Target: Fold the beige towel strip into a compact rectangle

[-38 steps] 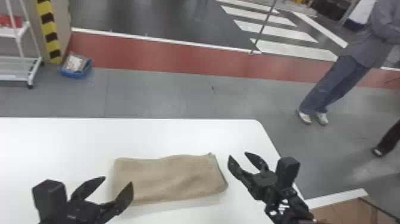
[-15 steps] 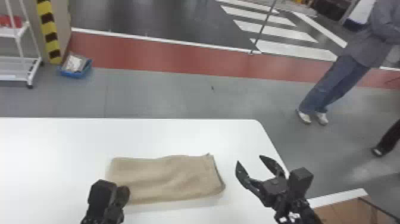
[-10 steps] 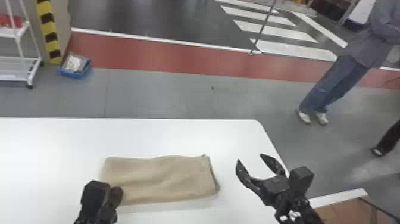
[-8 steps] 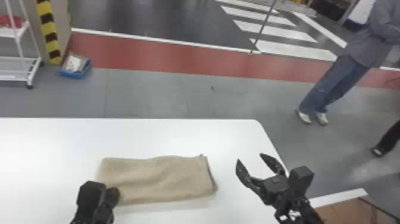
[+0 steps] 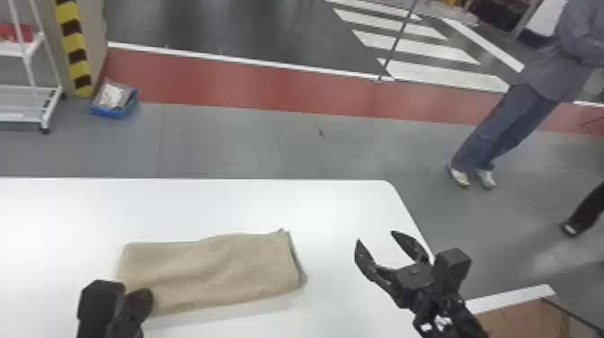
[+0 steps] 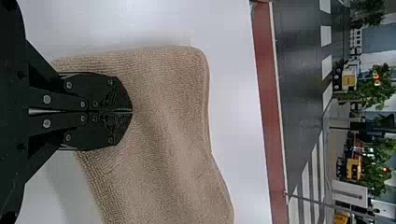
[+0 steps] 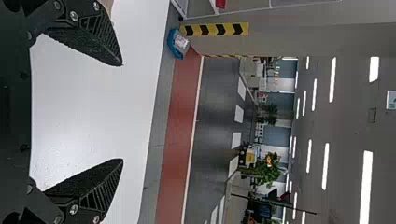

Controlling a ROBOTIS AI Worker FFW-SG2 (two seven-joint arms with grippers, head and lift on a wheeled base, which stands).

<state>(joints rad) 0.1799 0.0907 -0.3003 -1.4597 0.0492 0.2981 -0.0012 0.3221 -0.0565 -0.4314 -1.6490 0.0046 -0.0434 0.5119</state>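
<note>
Two arms of mine are over the white counter, and only one gripper has cloth. The beige towel strip lies flat on the counter in front of me, a long, roughly rectangular shape with its length running from my left toward my right. It is nearer my left side, well inside the counter's far edge. Its right end has a darker border, and soft ripples cross its top.

My left gripper is at the near left corner of the towel strip. In its wrist view, the left gripper is clenched, its two black fingers side by side with the tips together, grasping the cloth close to its edge. Around the tips I see the looped, ribbed texture and a long crease running away from them.

My right gripper is off to the right of the towel strip, over the counter near its right edge, apart from the cloth. Its own wrist view shows the right gripper released, its fingers spread wide with nothing between them.

Beyond the counter, on the grey floor, are a white rack, a blue tray and a yellow-and-black striped post. A red band crosses the floor behind.
</note>
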